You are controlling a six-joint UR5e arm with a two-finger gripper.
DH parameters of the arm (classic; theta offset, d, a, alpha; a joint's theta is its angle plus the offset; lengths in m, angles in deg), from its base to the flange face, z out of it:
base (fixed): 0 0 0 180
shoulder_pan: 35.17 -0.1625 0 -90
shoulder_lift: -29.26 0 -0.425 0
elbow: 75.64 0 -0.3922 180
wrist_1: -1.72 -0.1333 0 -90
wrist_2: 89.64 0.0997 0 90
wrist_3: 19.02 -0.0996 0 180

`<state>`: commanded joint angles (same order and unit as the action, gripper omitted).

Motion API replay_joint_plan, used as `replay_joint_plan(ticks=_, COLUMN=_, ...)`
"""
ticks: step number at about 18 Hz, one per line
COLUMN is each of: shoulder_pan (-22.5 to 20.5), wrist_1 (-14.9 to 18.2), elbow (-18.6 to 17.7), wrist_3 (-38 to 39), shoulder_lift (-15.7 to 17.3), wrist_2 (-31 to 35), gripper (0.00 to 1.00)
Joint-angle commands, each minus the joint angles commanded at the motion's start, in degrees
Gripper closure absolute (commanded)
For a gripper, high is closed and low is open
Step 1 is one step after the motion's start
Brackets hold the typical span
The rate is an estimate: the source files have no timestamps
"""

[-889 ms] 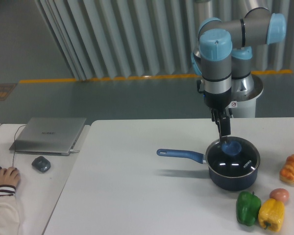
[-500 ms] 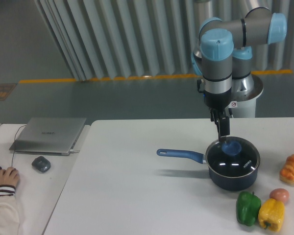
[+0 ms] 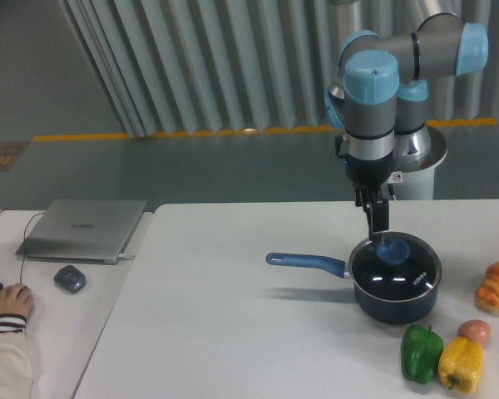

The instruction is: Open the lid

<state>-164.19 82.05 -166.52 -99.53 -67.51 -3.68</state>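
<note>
- Where the table [image 3: 233, 332] comes closest to the camera, a green pepper [image 3: 421, 352] and a yellow pepper [image 3: 460, 364] lie side by side at the right, touching.
- Just behind them is a small pinkish round thing [image 3: 474, 331], and a bread roll [image 3: 496, 286] lies near the right edge.
- At the far left a hand [image 3: 12, 299] rests on a second table, near a mouse [image 3: 69, 278] and a closed laptop [image 3: 85, 229].
- Further back on the right stands the pan [image 3: 397, 301], its long handle pointing left.
- On the pan sits the lid [image 3: 397, 269], flat and closed, with its blue knob toward the back.
- Over the knob hangs the gripper [image 3: 377, 233], pointing straight down, its tip just at the knob; I cannot tell if the fingers are apart or together.
- Behind the table is a grey ribbed wall [image 3: 191, 58].
</note>
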Motion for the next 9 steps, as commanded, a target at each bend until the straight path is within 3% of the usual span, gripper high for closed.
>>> replay_joint_plan(ticks=4, shoulder_pan=-0.88, wrist_1=-4.12, elbow=-1.58, wrist_3=0.35, shoulder_lift=0.26, wrist_2=-5.98, gripper=0.0)
replay_joint_plan(ticks=9, shoulder_pan=-1.41, wrist_1=-4.57, elbow=-0.36, wrist_3=-0.35, shoulder_lift=0.09, wrist_2=1.46, gripper=0.0)
